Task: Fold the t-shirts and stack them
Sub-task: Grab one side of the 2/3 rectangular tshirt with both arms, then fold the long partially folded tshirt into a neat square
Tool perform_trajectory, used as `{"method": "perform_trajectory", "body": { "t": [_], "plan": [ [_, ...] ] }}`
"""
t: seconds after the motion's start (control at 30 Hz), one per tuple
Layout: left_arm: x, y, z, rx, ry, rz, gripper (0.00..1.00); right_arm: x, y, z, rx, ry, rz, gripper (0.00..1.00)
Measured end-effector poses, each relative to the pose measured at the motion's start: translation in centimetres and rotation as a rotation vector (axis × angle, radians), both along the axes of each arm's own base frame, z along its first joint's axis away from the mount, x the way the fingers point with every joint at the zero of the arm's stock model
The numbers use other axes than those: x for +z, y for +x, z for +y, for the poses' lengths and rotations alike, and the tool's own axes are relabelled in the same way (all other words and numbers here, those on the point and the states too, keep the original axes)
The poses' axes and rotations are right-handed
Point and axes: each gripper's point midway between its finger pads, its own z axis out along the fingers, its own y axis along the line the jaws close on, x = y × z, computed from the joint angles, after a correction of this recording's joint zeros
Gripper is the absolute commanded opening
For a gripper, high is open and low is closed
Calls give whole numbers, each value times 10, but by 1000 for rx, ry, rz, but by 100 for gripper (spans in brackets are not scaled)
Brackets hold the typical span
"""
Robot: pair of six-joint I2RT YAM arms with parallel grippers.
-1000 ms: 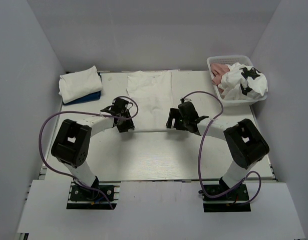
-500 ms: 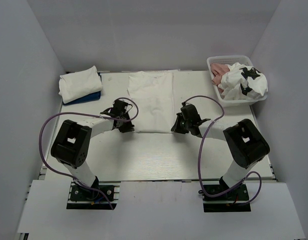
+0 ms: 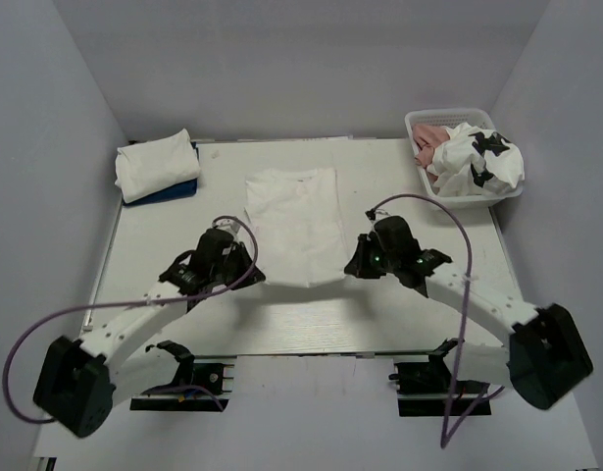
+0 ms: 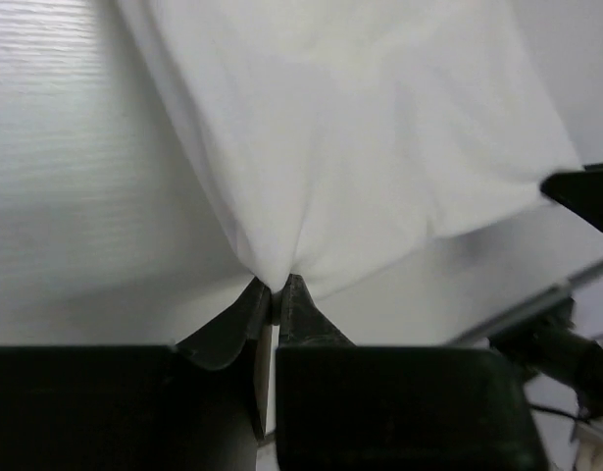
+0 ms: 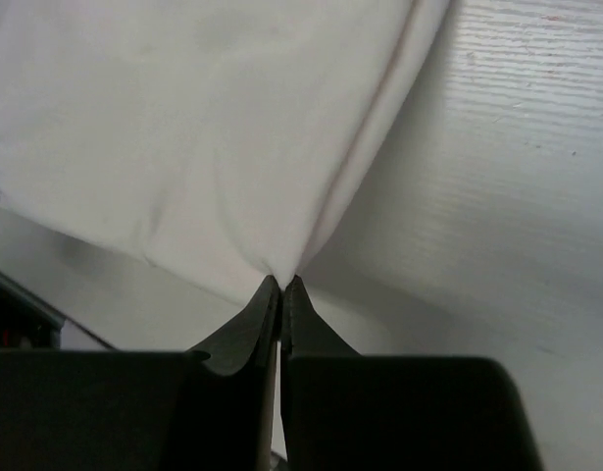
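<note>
Nearby: basket back-right | folded tees back-left | white tee centre

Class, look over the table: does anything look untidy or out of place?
Yes: the white tee with black patches is crumpled and bulges over the lattice basket's rim, far right, atop a pink tee.
</note>
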Motion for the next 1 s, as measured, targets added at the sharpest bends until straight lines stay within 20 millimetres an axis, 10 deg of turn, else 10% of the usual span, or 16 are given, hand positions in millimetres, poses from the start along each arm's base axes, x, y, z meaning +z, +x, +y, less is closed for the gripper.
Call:
{"method": "perform_trajectory", "body": {
  "t": [0.33, 0.67, 1.0],
  "plan": [
    [70, -24, -8, -45, -139, -132, 0, 71, -23, -2, 49, 77, -90, 0],
    [117, 33, 9, 186, -28, -197, 0, 128, 43, 8, -109, 52, -210, 0],
    [105, 100, 27, 396, 205, -150, 0, 123, 119, 18, -248, -43, -172, 0]
  ]
}}
